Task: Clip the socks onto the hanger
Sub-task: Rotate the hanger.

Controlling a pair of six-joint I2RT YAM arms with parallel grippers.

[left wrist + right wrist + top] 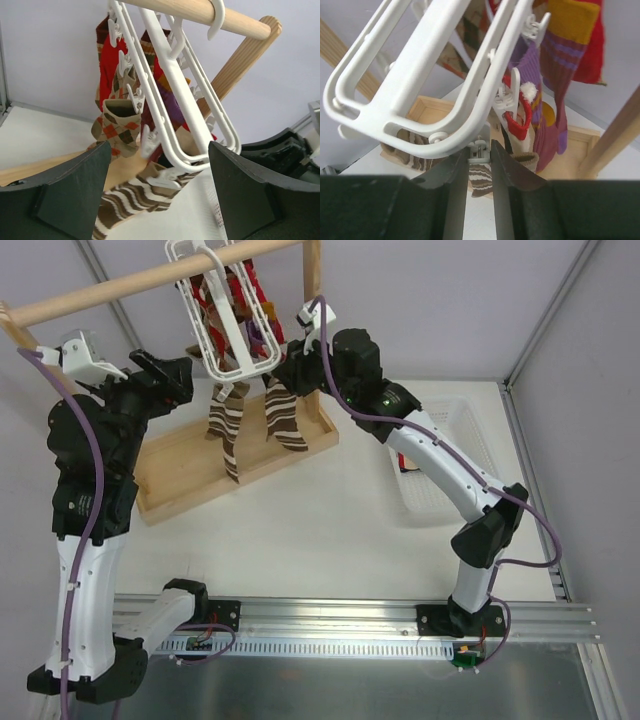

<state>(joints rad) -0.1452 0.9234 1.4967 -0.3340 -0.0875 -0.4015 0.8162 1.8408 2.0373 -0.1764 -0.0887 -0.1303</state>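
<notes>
White table [330, 530] | left jaws wide apart | right jaws pinching hanger clip [479, 149] above striped sock [481, 181]

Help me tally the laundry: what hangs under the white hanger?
Two brown-and-white striped socks dangle below the hanger, above the wooden tray. An argyle sock, a red sock and a purple sock hang there too; the frame covers their tops from above.
</notes>
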